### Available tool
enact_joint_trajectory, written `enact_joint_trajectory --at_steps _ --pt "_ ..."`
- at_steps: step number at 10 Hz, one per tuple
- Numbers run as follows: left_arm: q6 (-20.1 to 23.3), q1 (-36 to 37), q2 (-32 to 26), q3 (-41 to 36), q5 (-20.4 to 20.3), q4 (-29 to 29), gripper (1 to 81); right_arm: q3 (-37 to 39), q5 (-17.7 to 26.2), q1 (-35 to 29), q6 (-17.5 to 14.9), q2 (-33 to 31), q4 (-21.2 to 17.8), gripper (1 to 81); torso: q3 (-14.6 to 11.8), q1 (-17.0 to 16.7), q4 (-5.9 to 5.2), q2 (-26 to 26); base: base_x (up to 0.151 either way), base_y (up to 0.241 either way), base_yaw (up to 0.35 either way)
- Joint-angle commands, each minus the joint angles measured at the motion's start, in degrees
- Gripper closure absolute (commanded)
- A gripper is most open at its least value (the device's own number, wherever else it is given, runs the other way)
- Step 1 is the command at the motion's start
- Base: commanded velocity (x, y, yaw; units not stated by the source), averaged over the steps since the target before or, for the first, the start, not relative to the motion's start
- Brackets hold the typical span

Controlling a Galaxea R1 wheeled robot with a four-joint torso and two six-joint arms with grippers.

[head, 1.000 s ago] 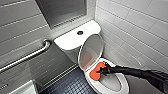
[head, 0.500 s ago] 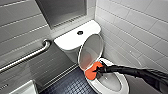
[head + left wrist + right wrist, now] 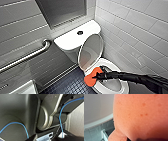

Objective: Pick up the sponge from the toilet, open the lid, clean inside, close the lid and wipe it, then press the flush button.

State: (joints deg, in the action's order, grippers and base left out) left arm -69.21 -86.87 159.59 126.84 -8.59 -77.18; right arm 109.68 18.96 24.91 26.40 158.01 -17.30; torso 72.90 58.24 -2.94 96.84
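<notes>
Lid [image 3: 90, 51] is already up, leaning back against the tank, so I'd say we're in the clean-inside step. The right pincer [image 3: 99, 75] comes in from the right edge of the head view and is pinching the sponge [image 3: 92, 77]. The sponge sits at lower middle of the frame, on the front-left rim of the toilet [image 3: 113, 86] bowl, more on the edge than down in it. In the right wrist view it's a big orange mass right up against the camera.

My guess is the rim is getting scrubbed. Any further stroke calls for a firm pinch, so the soft sponge doesn't slip out into the bowl. It also needs a path that stays clear of the raised lid just above it.

Left pincer [image 3: 51, 137]: can't tell how it stands, its wrist view is mostly robot body and blue cable.

The flush button [image 3: 80, 32] is the dark dot on the tank top, untouched-looking. There's a grab bar [image 3: 27, 57] on the left wall. No brand, label or writing I can read anywhere.
</notes>
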Motion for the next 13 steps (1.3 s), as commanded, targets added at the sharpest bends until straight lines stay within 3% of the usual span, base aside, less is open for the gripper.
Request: enact_joint_trajectory --at_steps 1,2,3,4,10,13 --pt "0.04 -2.47 -0.32 -0.89 1.74 -0.96 1.0 -1.40 1.00 -3.94 -0.04 -0.74 -1.07 81.1 0.00 0.00 0.00 0.00 0.000 0.000 0.000" --pt "0.04 -2.47 -0.32 -0.89 1.74 -0.96 1.0 -3.94 -1.28 -2.27 -0.04 -2.41 0.50 81.1 0.00 0.00 0.00 0.00 0.000 0.000 0.000" --pt "0.04 -2.56 -0.32 -0.89 1.65 -0.96 1.0 -9.38 -6.98 -0.43 -0.04 -5.82 2.80 81.1 0.00 0.00 0.00 0.00 0.000 0.000 0.000" --pt "0.04 -2.56 -0.32 -0.89 1.65 -0.96 1.0 -12.38 -8.76 0.98 -0.04 -8.82 2.97 81.1 0.00 0.00 0.00 0.00 0.000 0.000 0.000" --pt "0.04 -2.56 -0.32 -0.89 1.04 -1.13 1.0 -19.68 -13.32 10.47 -0.04 -19.98 4.55 81.1 0.00 0.00 0.00 0.02 0.000 0.000 0.000" --pt "0.12 -2.47 -0.32 -0.89 1.03 -1.13 1.0 -28.56 -17.45 13.46 -0.13 -30.00 4.81 81.1 0.00 0.00 -0.02 0.02 0.000 0.000 0.000"
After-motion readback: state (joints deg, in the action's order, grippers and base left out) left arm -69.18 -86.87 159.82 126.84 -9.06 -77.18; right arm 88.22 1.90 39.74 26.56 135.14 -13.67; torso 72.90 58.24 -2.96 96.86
